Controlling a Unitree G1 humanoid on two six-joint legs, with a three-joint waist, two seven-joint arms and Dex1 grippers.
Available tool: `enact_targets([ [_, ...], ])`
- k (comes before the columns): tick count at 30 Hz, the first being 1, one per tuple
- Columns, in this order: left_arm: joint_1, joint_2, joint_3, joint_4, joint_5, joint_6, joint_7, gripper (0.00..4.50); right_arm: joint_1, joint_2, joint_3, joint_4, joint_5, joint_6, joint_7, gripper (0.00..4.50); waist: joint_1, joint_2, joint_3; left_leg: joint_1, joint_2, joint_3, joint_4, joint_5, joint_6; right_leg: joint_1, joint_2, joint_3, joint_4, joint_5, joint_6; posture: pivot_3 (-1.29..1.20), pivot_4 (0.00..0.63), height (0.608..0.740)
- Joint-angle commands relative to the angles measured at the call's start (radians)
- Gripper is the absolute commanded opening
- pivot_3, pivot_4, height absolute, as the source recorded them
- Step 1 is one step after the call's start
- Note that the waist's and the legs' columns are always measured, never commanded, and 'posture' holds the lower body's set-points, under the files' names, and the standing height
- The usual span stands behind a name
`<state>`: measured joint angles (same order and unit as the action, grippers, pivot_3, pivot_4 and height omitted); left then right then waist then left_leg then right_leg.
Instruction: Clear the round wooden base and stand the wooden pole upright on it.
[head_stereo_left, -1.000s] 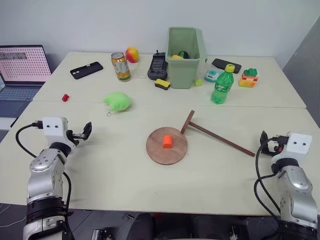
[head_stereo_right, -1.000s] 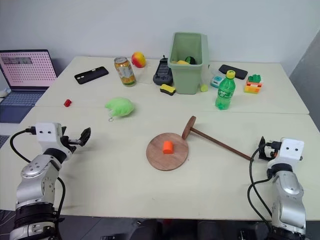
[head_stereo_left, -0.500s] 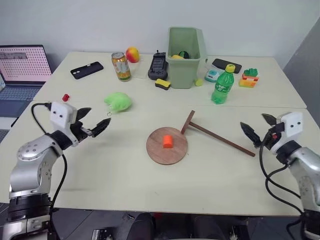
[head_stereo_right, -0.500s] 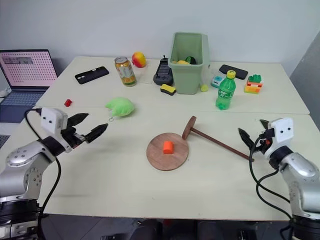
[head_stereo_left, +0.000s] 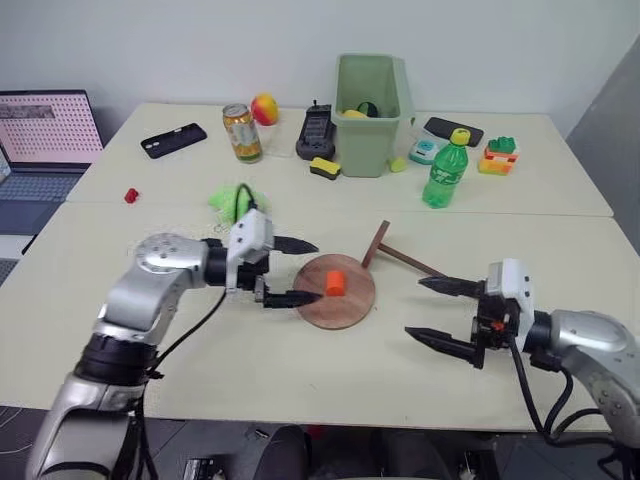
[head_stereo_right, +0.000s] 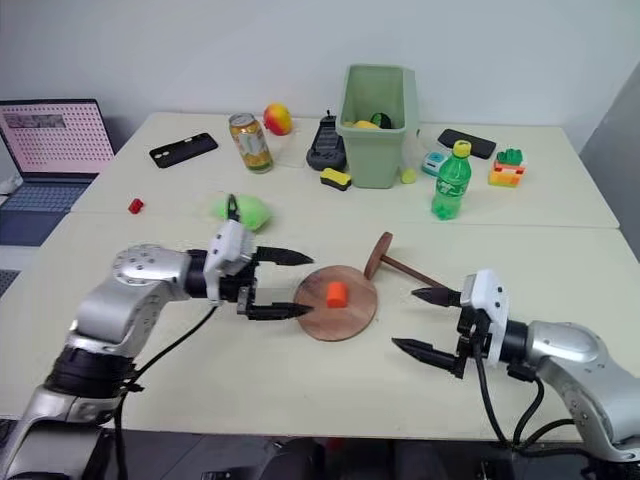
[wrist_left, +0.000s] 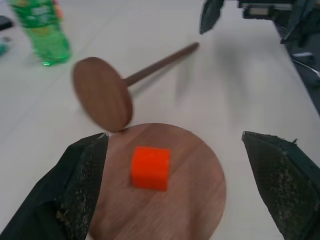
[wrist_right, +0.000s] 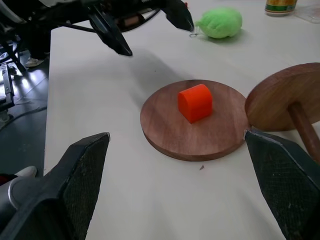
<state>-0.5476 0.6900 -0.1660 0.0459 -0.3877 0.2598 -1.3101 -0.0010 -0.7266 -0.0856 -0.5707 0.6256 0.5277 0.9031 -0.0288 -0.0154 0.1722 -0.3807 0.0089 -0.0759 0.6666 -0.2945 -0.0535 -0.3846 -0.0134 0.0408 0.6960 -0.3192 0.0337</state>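
The round wooden base (head_stereo_left: 345, 310) lies flat at the table's middle with an orange block (head_stereo_left: 334, 283) on top of it. The wooden pole (head_stereo_left: 412, 264) lies on the table to the base's right. Its disc end (head_stereo_left: 376, 243) is propped against the base's far rim, and its thin end is hidden behind my right gripper. My left gripper (head_stereo_left: 317, 271) is open at the base's left edge, pointing at the block. My right gripper (head_stereo_left: 414, 307) is open to the right of the base, pointing toward it. The left wrist view shows the block (wrist_left: 150, 167) between the open fingers.
Toward the back stand a green bottle (head_stereo_left: 444, 170), a green bin (head_stereo_left: 368, 100), a can (head_stereo_left: 241, 132) and coloured toy blocks (head_stereo_left: 497, 155). A green plush (head_stereo_left: 230, 200) lies behind my left arm. A phone (head_stereo_left: 173, 140) and a laptop (head_stereo_left: 45, 130) are at the far left.
Both arms have swung inward from the table's sides. The left gripper now reaches the base's left edge and the right gripper has come close on its right. Both stayed open.
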Motion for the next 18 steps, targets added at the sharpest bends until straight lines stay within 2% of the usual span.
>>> enact_targets([
  [1, -0.061, -0.029, -0.029, 0.106, 0.052, -0.09, -0.057, 4.47, 0.021, 0.018, -0.013, -0.054, -0.001, -0.027, -0.032, 4.5, -0.001, 0.0, 0.0, 0.0, 0.0, 0.0, 0.0, 0.0, 0.0, 0.0, 0.001, 0.0, 0.0, 0.0, 0.0, 0.0, 0.15, 0.74],
  [9, -0.142, -0.135, -0.084, 0.371, 0.179, -0.265, -0.07, 4.47, 0.099, 0.061, -0.018, -0.088, -0.026, -0.058, -0.092, 4.5, 0.0, 0.0, 0.0, 0.0, 0.0, 0.0, 0.001, 0.0, 0.0, 0.0, 0.002, 0.0, 0.0, 0.0, 0.0, 0.0, 0.15, 0.74],
  [14, -0.17, -0.177, -0.096, 0.446, 0.224, -0.309, -0.071, 4.47, 0.121, 0.077, -0.008, -0.111, -0.035, -0.061, -0.121, 4.5, 0.0, 0.0, 0.0, -0.001, -0.001, -0.001, 0.001, 0.0, 0.0, 0.0, 0.002, 0.0, 0.001, 0.0, 0.0, 0.0, 0.15, 0.74],
  [18, -0.194, -0.21, -0.098, 0.506, 0.255, -0.347, -0.056, 3.75, 0.121, 0.083, -0.009, -0.125, -0.029, -0.05, -0.146, 4.5, 0.0, 0.0, 0.0, -0.001, -0.001, -0.001, 0.002, 0.0, 0.0, 0.0, 0.002, 0.0, 0.001, 0.0, 0.0, 0.0, 0.15, 0.74],
])
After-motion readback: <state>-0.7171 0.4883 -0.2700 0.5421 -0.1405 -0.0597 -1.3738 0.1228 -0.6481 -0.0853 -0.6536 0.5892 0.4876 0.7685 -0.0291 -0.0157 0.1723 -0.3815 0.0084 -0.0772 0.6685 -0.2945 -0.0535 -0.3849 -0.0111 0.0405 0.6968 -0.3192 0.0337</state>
